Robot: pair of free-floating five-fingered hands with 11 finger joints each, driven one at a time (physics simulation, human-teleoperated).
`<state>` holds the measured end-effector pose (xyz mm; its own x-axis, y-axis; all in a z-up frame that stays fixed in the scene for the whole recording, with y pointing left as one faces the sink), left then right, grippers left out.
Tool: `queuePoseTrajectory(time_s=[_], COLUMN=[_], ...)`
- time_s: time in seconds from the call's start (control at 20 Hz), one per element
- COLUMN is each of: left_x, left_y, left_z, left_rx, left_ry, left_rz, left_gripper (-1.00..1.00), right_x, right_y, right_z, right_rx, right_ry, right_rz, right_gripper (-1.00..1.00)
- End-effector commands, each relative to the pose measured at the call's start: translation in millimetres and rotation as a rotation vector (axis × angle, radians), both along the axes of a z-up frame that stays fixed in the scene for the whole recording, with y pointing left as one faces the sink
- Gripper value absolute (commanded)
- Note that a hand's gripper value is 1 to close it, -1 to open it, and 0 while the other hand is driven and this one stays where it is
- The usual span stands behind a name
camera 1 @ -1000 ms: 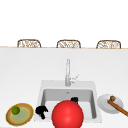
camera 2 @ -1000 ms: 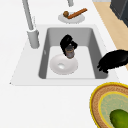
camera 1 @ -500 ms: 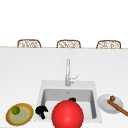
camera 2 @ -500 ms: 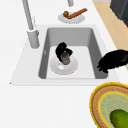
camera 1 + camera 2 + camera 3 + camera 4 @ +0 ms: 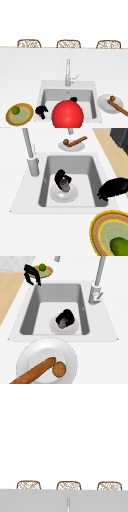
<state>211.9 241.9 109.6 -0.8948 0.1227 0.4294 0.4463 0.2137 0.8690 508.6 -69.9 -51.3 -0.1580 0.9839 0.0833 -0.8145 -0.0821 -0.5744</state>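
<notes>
Left side view: the right hand (image 5: pixel 60 177) is seen down in the sink (image 5: pixel 92 173), its fingers curled round a small dark cup (image 5: pixel 64 185). The cup is held upright over a white plate (image 5: pixel 63 194) on the sink floor, on the side near the tap (image 5: pixel 30 153). The left hand (image 5: pixel 113 188) is seen at the sink's front left edge, fingers bent loosely, nothing held. Just left of the sink, a green fruit (image 5: pixel 16 110) is seen on a yellow plate (image 5: pixel 25 117).

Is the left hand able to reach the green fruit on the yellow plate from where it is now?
Probably yes. The left hand hovers at the sink's left edge, beside the yellow plate. The green fruit lies uncovered on it, with nothing between them.
</notes>
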Motion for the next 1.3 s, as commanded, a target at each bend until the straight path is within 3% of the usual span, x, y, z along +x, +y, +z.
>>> queuePoseTrajectory(time_s=[0.0, 0.1, 0.3, 0.45, 0.5, 0.8, 1.05, 1.25], left_x=[0.0, 0.0, 0.0, 0.0, 0.0, 0.0, 0.0, 0.0], left_y=[0.0, 0.0, 0.0, 0.0, 0.0, 0.0, 0.0, 0.0], left_z=[0.0, 0.0, 0.0, 0.0, 0.0, 0.0, 0.0, 0.0], left_rx=[0.0, 0.0, 0.0, 0.0, 0.0, 0.0, 0.0, 0.0], left_ry=[0.0, 0.0, 0.0, 0.0, 0.0, 0.0, 0.0, 0.0], left_rz=[0.0, 0.0, 0.0, 0.0, 0.0, 0.0, 0.0, 0.0], left_gripper=[0.0, 0.0, 0.0, 0.0, 0.0, 0.0, 0.0, 0.0], right_x=[-23.9, -18.7, -11.0, -11.0, -11.0, -11.7, -11.7, -11.5], right_y=[-12.9, -5.7, 0.6, -3.8, -4.5, -13.6, -28.2, -41.1], right_z=[-6.8, -3.2, -7.4, -1.0, -0.3, 39.2, 63.2, 84.0], right_rx=[0.059, 0.081, 0.022, 0.02, 0.019, 0.043, 0.066, 0.093], right_ry=[-0.009, -0.05, -0.044, -0.044, -0.051, -0.055, -0.044, -0.1], right_rz=[0.007, 0.013, 0.009, 0.01, 0.007, -0.021, 0.015, 0.024], right_gripper=[1.0, 1.0, 1.0, 1.0, -1.0, -1.0, -1.0, -1.0])
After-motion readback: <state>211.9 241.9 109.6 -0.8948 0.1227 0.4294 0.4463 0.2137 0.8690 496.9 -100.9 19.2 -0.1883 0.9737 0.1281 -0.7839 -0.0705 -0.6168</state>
